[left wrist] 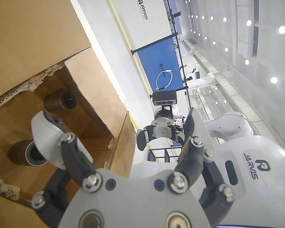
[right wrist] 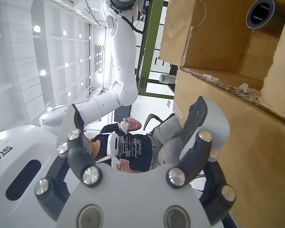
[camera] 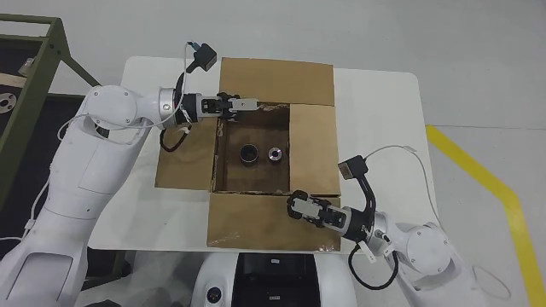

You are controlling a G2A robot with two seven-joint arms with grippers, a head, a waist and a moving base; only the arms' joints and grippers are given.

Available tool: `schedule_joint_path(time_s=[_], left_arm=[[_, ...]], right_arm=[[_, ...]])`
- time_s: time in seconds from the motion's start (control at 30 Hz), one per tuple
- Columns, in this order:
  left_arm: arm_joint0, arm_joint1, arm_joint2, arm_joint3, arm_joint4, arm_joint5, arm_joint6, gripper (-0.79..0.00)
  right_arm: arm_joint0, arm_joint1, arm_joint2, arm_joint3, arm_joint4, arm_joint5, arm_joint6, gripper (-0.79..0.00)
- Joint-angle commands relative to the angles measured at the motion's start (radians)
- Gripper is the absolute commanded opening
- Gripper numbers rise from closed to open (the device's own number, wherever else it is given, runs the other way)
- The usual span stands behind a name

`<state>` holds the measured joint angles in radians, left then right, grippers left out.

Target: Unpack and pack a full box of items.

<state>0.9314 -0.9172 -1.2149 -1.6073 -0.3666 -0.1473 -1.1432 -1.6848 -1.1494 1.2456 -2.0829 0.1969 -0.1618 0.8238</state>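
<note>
Open box (camera: pixel 311 94), larger cylinder (camera: pixel 249 153) inside: left end effector (camera: pixel 243 103), wide and empty at the rim, should descend straight, clearing the walls; right end effector (camera: pixel 299 205) also wide, empty.

Your top camera looked straight down on the desk (camera: pixel 384 119) and the open box (camera: pixel 273 81). Both wrist cameras sat close by the box's rim, looking across it. All three saw inside the box.

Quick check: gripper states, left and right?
Left gripper: open, holding nothing.
Right gripper: open, holding nothing.
</note>
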Motion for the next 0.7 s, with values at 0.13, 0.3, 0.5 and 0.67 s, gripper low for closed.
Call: schedule_joint_path(time_s=[0.13,0.3,0.5,0.67], left_arm=[[0.000,0.000,0.000,0.000,0.000,0.000,0.000,0.000],[0.004,0.000,0.002,-0.005,0.004,0.002,0.012,0.000],[-0.030,-0.016,0.080,-0.063,0.042,0.053,0.035,0.000],[-0.112,-0.045,0.197,-0.023,0.106,0.080,0.075,0.000]], right_arm=[[0.000,0.000,0.000,0.000,0.000,0.000,0.000,0.000],[0.003,-0.001,-0.006,-0.005,-0.003,-0.002,-0.014,0.000],[-0.003,0.002,-0.024,-0.016,-0.024,-0.015,-0.032,0.000],[-0.032,0.007,-0.021,-0.036,-0.038,-0.032,-0.040,0.000]])
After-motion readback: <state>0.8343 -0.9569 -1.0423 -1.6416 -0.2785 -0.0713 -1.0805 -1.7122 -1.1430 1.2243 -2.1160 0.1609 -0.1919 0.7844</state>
